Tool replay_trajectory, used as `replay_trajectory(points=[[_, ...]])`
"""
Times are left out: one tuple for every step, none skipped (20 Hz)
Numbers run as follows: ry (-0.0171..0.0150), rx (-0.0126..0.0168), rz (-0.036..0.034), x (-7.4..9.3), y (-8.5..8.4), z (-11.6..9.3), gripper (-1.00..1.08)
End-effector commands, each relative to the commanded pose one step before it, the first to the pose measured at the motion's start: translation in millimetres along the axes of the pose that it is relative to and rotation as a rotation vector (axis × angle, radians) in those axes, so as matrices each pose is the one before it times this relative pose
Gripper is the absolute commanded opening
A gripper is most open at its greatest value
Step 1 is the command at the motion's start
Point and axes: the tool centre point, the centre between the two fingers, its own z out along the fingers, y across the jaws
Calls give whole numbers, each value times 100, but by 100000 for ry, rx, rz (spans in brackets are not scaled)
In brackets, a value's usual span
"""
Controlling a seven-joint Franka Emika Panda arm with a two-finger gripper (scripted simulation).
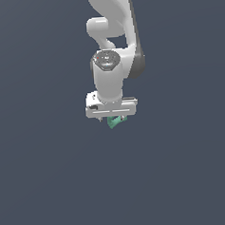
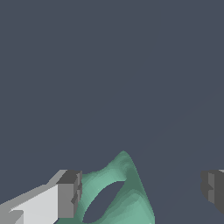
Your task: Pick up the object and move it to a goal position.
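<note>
Pointing straight down, arm, gripper fingers spread, ring between

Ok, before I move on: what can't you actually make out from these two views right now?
- Teal ring: exterior view shows only a sliver; the gripper body covers the rest.
- Ring in the wrist view: its lower part is cut off by the frame edge.
- Contact: one finger overlaps the ring, the other stands apart; whether it is clamped is unclear.
- Goal position: no marker in either view.
</note>
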Motion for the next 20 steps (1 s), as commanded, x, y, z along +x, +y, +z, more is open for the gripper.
replay_trajectory(points=[[0,0,0,0,1,0,100],[-26,-17,135,-4,51,-6,100],[-80,-48,415,-10,164,-14,100],[-132,-78,673,-17,268,-23,100],[-183,-108,912,-21,370,-32,100],[-234,-136,1121,-24,470,-40,100],[-237,-136,1073,-19,473,-40,100],[-202,-113,839,-10,399,-34,100],[-164,-89,597,-3,319,-28,100],[-120,-62,340,4,228,-20,100],[-57,-27,75,6,113,-16,100],[-16,-5,-67,9,29,0,100],[21,12,-95,2,-51,8,100],[0,0,0,-1,-78,28,100],[76,28,178,-25,-43,-17,100],[29,4,307,-25,-44,9,100],[31,1,452,-34,-35,8,100],[33,-2,589,-43,-31,9,100],[37,-3,717,-52,-33,10,100],[44,-3,839,-61,-39,12,100]])
